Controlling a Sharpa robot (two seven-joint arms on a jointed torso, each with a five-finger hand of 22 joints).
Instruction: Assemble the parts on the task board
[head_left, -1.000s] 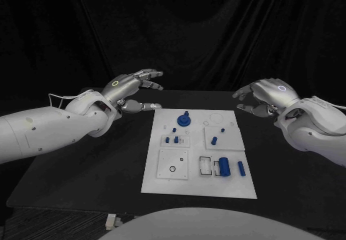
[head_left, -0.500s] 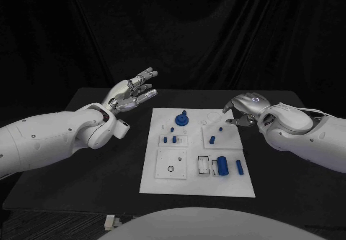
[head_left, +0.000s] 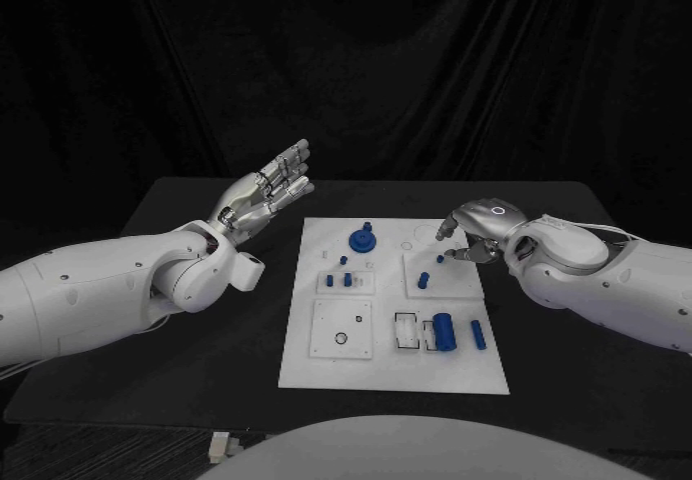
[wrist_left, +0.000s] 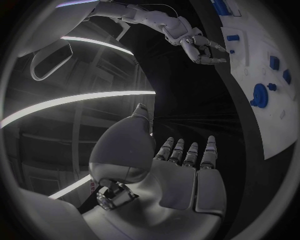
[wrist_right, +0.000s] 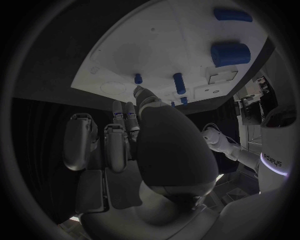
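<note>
**Right hand over the board's far edge**

Black cloth backs the black table (head_left: 188, 330), where our task board (head_left: 397, 372) lies centred. Our right hand (head_left: 476, 228) hovers over its far right corner, fingers curled, holding nothing; our left hand (head_left: 271, 190) stands flat and spread, beside the board's far left corner. Small blue pegs (head_left: 430, 279) look light, rigid, slippery: pinch them by the sides. Near the front edge, a blue cylinder (head_left: 444, 331) lies beside a recess.

black table (head_left: 173, 330) under the board, dark curtain (head_left: 404, 90) hanging behind it
</note>
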